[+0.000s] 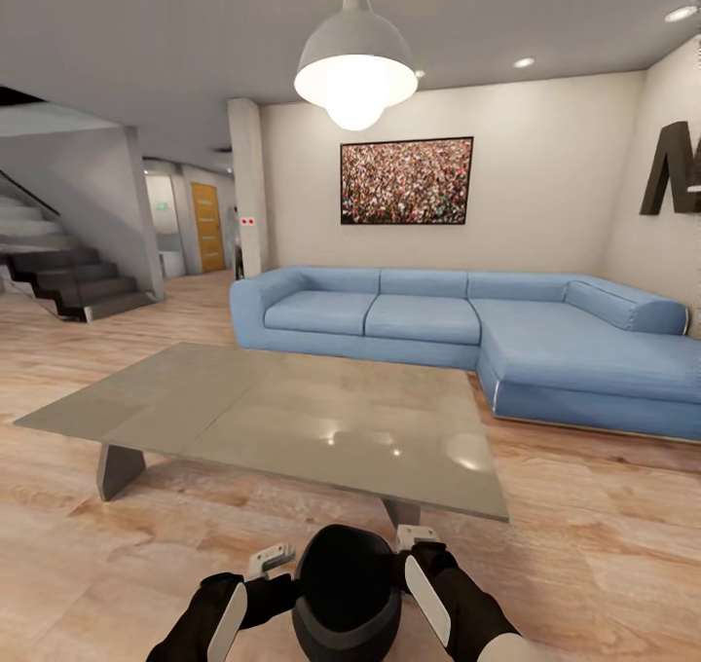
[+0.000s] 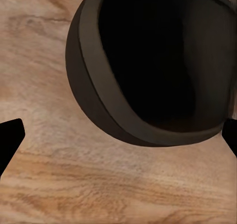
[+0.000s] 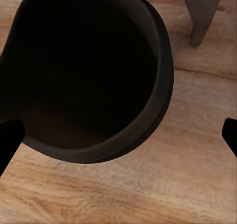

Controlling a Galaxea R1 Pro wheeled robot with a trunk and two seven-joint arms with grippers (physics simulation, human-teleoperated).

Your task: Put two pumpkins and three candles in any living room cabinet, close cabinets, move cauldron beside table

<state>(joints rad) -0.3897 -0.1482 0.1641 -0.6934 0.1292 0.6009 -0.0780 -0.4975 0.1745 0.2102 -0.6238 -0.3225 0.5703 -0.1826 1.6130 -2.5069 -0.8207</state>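
The black round-bellied cauldron (image 1: 346, 584) hangs low at the front of the head view, just short of the near edge of the long grey table (image 1: 273, 409). My left gripper (image 1: 271, 560) and right gripper (image 1: 417, 537) flank it, one on each side, pressed close to its rim. In the left wrist view the cauldron (image 2: 148, 70) gapes dark over the plank floor, and the left gripper (image 2: 118, 137) has its fingers spread wide. The right gripper (image 3: 118, 135) is spread just as wide beside the cauldron (image 3: 89, 75). Pumpkins, candles and cabinet are out of view.
A blue corner sofa (image 1: 467, 321) stands beyond the table against the far wall. A staircase (image 1: 68, 273) rises at the far left. One table leg (image 3: 202, 11) stands close to the cauldron. Light wood floor lies open to the left and right of the table.
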